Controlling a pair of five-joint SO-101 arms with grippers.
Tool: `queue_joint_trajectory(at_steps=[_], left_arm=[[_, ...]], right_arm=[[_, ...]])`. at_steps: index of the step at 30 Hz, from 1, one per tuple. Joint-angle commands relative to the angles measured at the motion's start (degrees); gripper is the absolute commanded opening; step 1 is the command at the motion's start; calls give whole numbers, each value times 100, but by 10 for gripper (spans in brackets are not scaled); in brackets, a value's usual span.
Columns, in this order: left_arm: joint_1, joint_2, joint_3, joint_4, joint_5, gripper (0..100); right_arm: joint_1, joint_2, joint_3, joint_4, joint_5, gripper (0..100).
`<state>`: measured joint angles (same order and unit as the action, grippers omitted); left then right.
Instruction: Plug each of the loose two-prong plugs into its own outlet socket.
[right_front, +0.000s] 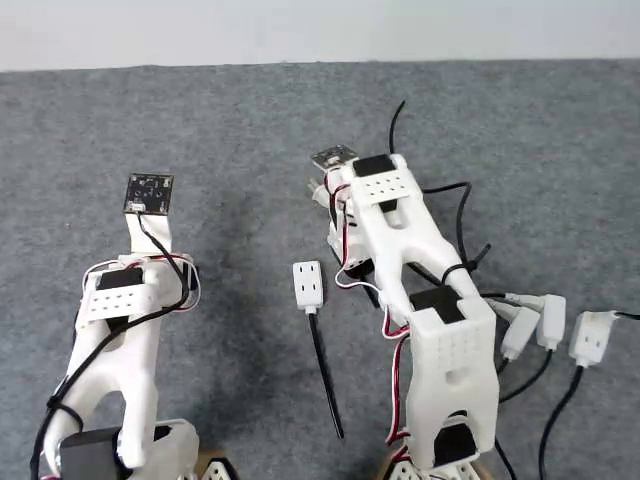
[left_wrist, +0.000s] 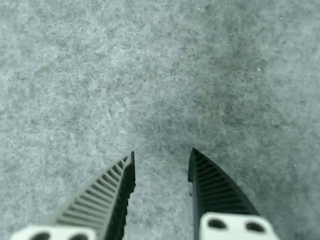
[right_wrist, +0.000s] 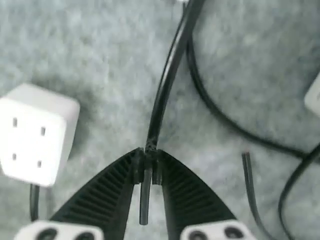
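Left claw: the left claw (left_wrist: 162, 152) is released, with a clear gap between its 2 ribbed black fingers, and hangs over bare grey felt mat (left_wrist: 150, 60).
Left arm: in the high view the left arm (right_front: 125, 300) stands at the left side of the mat, well apart from every cord and socket.
Right claw: the right claw (right_wrist: 148, 151) is clenched on a thin black cord (right_wrist: 167, 80), pinched right at the fingertips.
Black cord: it runs straight away from the tips across the mat, and a short free end pokes back between the fingers toward the wrist. I cannot tell what is at its far end.
Right arm: the right arm (right_front: 400, 230) reaches up the middle of the mat in the high view.
White socket block: a white socket block (right_wrist: 35, 135) with 4 slots facing up lies flat just beside the right claw, not touching it. The high view has it (right_front: 308, 284) between the 2 arms, its own black lead trailing toward the arm bases.
Plugged sockets: 2 white socket blocks lie side by side at the right of the right arm, with plugs in them.
Another socket: another socket block (right_front: 590, 337) lies just beside them, nearer the mat's right edge.
Other cords: loose black cords (right_wrist: 220, 115) curve across the mat near the held one.
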<state>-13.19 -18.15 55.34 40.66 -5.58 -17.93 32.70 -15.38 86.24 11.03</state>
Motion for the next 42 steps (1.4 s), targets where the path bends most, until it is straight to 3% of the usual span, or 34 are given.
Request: queue_joint_trajectory(at_steps=[1,10,18,28,31,36,42], left_arm=[[-35,-26,-22,-114,-53,169],[-35,-26,-22,-123,-53,170],[-44,-26,-31,-123,-53,170],[-44,-26,-31,-123,-53,170],[-44,-26,-31,-123,-53,170],[-53,-26,-31,-123,-53,170],[-53,-26,-31,-123,-53,170]], right_arm=[[-92,-963,-334,488,62,9],[-84,-3143,-334,1604,53,9],[119,-4338,149,1666,-316,9],[22,-2993,-527,1200,-527,9],[40,-2545,-774,1262,-211,13],[13,-1842,-589,1367,-35,91],[-224,-1024,167,154,-1670,87]])
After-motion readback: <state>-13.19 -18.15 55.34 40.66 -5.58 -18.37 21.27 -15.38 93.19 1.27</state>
